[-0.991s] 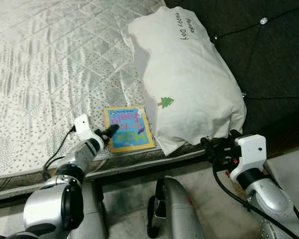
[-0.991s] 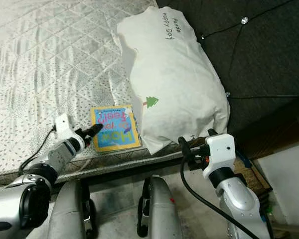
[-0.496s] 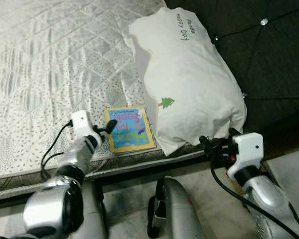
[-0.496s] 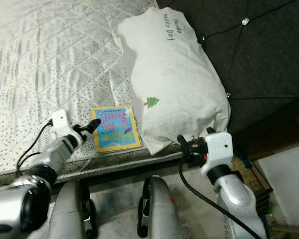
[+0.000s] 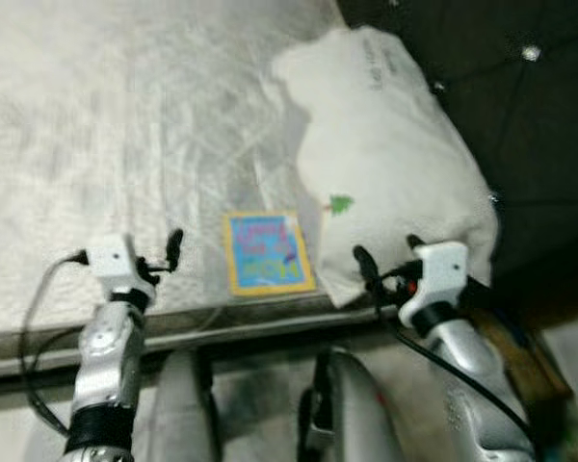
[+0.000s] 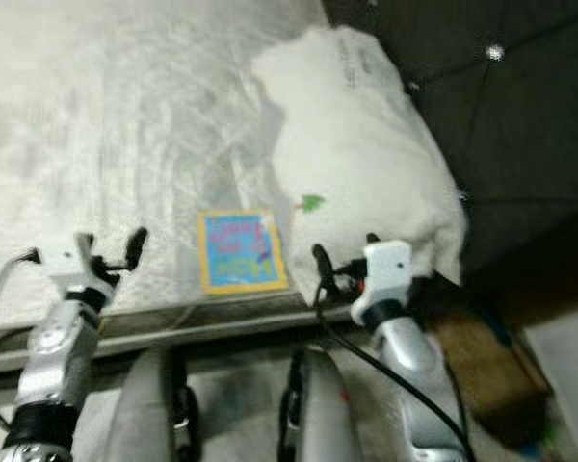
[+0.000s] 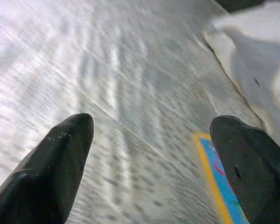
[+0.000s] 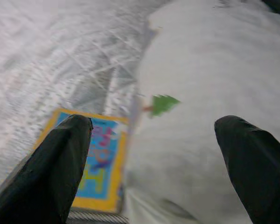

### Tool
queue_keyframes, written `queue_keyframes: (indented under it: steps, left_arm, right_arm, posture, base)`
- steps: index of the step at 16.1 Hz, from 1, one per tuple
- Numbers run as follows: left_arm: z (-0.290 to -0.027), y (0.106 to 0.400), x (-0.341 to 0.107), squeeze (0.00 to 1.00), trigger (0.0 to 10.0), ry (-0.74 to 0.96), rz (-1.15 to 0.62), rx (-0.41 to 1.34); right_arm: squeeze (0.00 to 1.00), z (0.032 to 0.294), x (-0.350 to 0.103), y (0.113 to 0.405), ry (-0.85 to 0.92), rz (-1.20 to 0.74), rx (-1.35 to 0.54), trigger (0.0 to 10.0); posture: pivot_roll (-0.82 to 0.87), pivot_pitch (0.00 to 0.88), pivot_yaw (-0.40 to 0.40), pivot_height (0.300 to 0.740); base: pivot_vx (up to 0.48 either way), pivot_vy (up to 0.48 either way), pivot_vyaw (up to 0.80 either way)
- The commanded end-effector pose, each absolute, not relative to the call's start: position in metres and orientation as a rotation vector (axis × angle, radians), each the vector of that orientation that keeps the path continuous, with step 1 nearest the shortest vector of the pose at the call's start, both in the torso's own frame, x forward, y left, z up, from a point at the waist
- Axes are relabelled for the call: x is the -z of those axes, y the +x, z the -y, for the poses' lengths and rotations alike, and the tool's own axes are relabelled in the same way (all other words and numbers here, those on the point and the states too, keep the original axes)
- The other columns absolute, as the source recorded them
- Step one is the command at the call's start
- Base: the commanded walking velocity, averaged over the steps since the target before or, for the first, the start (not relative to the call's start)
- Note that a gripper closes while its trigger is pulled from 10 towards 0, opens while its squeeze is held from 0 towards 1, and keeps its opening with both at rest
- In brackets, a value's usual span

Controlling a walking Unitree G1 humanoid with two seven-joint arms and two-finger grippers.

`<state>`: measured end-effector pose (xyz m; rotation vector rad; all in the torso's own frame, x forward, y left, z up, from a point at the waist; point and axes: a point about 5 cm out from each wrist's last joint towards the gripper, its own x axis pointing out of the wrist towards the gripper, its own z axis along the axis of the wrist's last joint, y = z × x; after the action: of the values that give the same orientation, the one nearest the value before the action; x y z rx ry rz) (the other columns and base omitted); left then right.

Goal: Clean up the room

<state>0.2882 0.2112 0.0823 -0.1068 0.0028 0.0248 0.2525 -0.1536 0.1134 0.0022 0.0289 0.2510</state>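
Note:
A small book (image 5: 267,253) with a yellow border and blue cover lies flat on the quilted mattress (image 5: 125,144) near its front edge. It touches a big white pillow (image 5: 395,164) with a green tree print. My left gripper (image 5: 164,252) is open and hovers left of the book, apart from it; in the left wrist view its fingertips (image 7: 60,154) frame the bedding, with the book's corner (image 7: 219,186) to one side. My right gripper (image 5: 385,252) is open at the pillow's near edge, right of the book. The right wrist view looks over the book (image 8: 95,168) and the pillow (image 8: 210,116).
A dark tufted headboard (image 5: 482,87) stands behind the pillow on the right. The mattress's front edge (image 5: 222,327) runs just before my legs (image 5: 347,414). Brown clutter (image 6: 482,346) lies on the floor at the right. The eye views are blurred.
The camera has shifted and blurred. My left gripper has drawn back from the book's left edge, leaving a gap. The right gripper has moved left along the pillow's near edge.

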Motion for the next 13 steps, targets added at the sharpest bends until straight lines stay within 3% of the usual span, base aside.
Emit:
queue_keyframes:
  steps: [1,2,3,9,13]
  left_arm:
    - [-0.213,0.283,-0.088,1.0,10.0,-0.047,0.019,-0.022]
    - [-0.213,0.279,-0.097,1.0,10.0,-0.021,0.048,-0.015]
    - [-0.214,0.275,-0.104,0.0,10.0,-0.009,0.069,-0.017]
    - [-0.218,0.285,-0.112,0.0,10.0,-0.062,0.071,-0.067]
    - [-0.212,0.296,-0.119,0.0,10.0,-0.055,0.062,-0.025]
  right_arm:
    - [0.0,0.154,-0.11,0.258,0.04,-0.03,-0.212,10.0]
    - [0.0,0.153,-0.111,0.264,0.074,-0.016,-0.193,10.0]
    - [0.0,0.152,-0.113,0.269,0.081,0.0,-0.184,10.0]
    - [0.0,0.153,-0.128,0.292,0.117,0.098,-0.152,10.0]
    - [0.0,0.147,-0.149,0.291,0.165,0.181,-0.133,10.0]
  posture:
    - [0.01,0.14,-0.058,0.631]
    - [0.02,0.129,-0.051,0.631]
    - [0.04,0.117,-0.043,0.631]
    - [0.01,0.035,-0.018,0.684]
    - [-0.03,0.043,0.005,0.734]
  base:
    - [0.0,0.0,0.0]
    - [0.0,0.0,0.0]
    - [0.0,0.0,0.0]
    - [0.0,0.0,0.0]
    - [0.0,0.0,0.0]
